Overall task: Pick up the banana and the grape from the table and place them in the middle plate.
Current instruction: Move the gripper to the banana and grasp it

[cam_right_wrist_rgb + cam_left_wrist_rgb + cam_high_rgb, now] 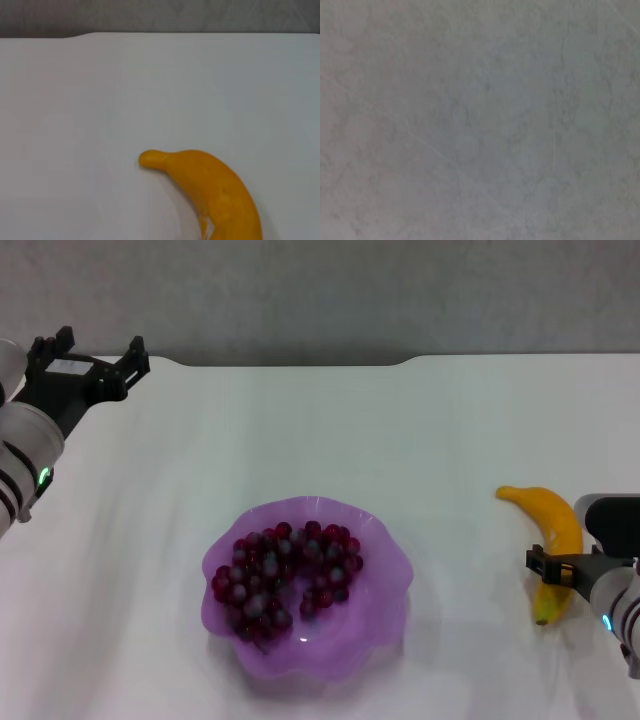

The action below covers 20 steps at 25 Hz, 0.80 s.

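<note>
Your left gripper sits high at the far left, its black fingers spread apart and pointing away from the body — nothing lies between them. Behind it, the white banded forearm with its small green light slopes back toward you. Your right gripper is low at the near right; only part of its black finger shows, ahead of the grey-white wrist — it is spread open.
</note>
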Tool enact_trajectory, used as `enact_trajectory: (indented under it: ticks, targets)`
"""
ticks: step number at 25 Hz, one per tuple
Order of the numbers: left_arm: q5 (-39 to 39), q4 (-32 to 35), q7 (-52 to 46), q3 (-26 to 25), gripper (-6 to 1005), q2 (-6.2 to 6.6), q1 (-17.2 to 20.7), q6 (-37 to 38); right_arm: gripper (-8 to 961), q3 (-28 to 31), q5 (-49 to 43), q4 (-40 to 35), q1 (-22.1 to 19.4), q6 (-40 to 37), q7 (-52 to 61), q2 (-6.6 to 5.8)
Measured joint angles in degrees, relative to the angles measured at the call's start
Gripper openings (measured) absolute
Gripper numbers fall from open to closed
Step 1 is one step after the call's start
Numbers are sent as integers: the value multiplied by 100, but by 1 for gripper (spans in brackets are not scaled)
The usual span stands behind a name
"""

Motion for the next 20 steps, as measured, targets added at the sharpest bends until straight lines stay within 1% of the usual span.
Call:
enact_trajectory:
  ticks: [18,20]
  targets:
    - [0,60,0,-30,879,0,32,0,815,-135,-82,-42,7,-9,12,8]
    - [0,60,0,-34,879,0,33,0,792,-163,-84,-31,9,-8,12,8]
